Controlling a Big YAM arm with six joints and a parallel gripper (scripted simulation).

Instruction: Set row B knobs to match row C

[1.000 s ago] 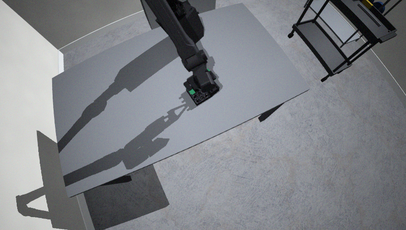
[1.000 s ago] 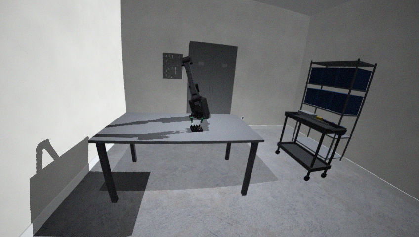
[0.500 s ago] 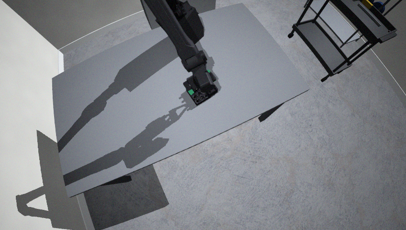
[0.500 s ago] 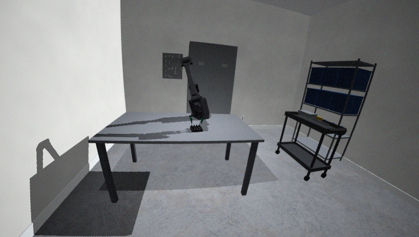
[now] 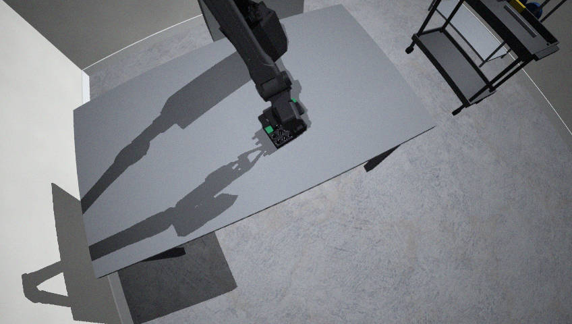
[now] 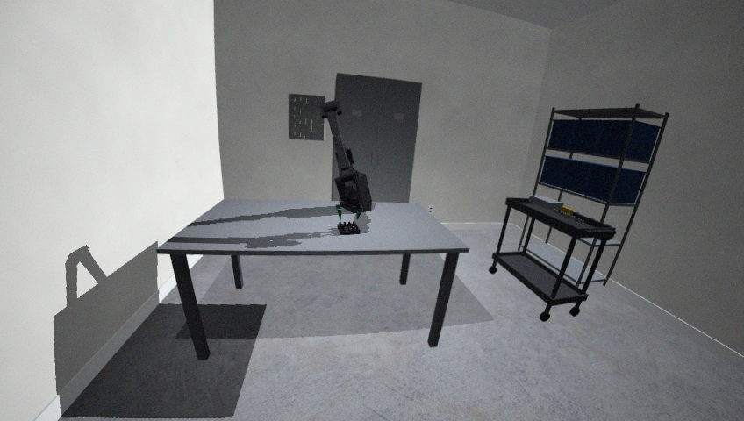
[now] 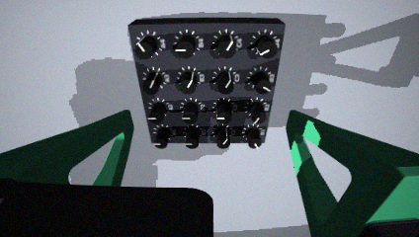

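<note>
Knob box (image 5: 282, 136) first, from the top view: I see it on the table (image 5: 361, 79), half hidden under my wrist, with only its near corner of knobs showing. The gripper (image 5: 280, 116) hangs right above it, green fingers (image 5: 268, 129) spread either side.

From the exterior view, the box (image 6: 348, 227) stands flat on the table (image 6: 418, 229) near the middle, just below the fingertips, which do not touch it. A cart (image 6: 547, 216) and shelf rack (image 6: 662, 156) stand well apart and out of my way.

From the wrist view, the box (image 7: 208, 81) lies ahead of and between my 2 fingers, which stand fully apart with nothing in them. I count 4 rows of 4 knobs, each with a white line; the printed names are too blurred for me to tell which row is B.

My judgement on handling: the box looks small and light, so it may slide or twist if I push sideways. The knobs look stiff, round and smooth, and closely packed. I would pinch 1 knob (image 7: 189, 79) across its sides from straight above, fingers narrowed enough to miss its neighbours, and turn gently.
</note>
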